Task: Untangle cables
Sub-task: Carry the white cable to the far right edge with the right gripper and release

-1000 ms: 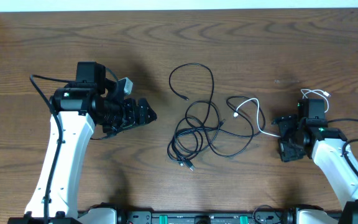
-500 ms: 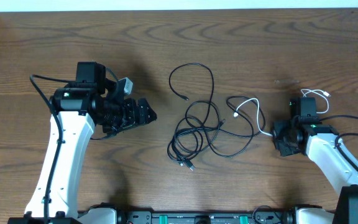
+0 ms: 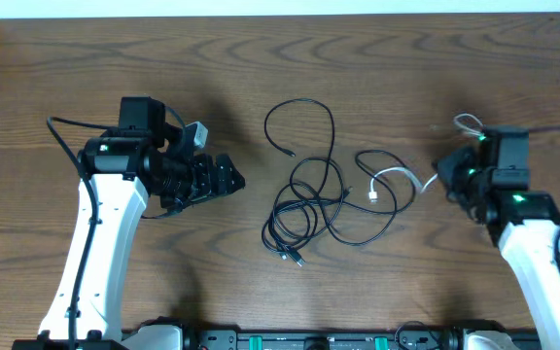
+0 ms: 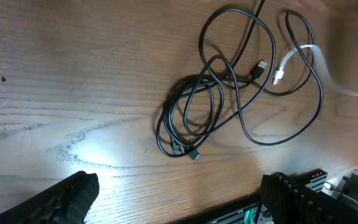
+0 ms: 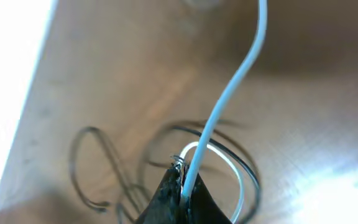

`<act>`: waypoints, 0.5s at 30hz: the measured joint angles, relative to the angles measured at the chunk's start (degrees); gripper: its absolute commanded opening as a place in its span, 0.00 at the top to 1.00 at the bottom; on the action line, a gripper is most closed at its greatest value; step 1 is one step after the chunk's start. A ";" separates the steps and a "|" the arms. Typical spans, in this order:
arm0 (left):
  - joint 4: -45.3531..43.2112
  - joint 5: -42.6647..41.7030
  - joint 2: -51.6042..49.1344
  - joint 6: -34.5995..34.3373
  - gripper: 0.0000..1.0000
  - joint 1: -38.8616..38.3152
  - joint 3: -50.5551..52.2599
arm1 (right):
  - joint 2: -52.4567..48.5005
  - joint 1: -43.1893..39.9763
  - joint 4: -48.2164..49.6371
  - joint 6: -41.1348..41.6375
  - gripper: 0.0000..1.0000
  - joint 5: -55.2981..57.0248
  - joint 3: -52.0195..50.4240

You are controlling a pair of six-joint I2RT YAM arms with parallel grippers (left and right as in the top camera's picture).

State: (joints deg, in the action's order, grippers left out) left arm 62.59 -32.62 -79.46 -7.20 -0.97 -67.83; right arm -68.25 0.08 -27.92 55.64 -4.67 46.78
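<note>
White cable (image 3: 398, 175): one. Black cables (image 3: 278, 212): apparently two. End effectors: two, namely left end effector (image 3: 233, 180), right end effector (image 3: 441, 177).

white arm links (image 3: 93, 243), black joints (image 3: 175, 175), tiny green lights (image 3: 105, 148), thin black wires (image 3: 62, 134).

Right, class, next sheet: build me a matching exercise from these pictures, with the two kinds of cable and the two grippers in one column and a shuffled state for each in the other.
Column 1
1. white cable
2. black cables
3. left gripper
4. right gripper

Column 2
A. open, holding nothing
B. lying in overlapping loops, gripped by nothing
C. shut on a cord
D. pinched between fingertips

Pairs: 1-D, 2-B, 3-A, 4-C
</note>
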 measured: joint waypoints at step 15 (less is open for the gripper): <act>-0.09 0.02 0.00 0.02 0.11 0.00 0.00 | -1.03 -4.22 2.62 -14.69 0.99 30.21 1.16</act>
State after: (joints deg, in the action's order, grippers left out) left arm 62.50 -32.60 -79.46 -7.18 -0.97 -67.83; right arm -69.28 -4.14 -25.30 40.95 25.54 47.94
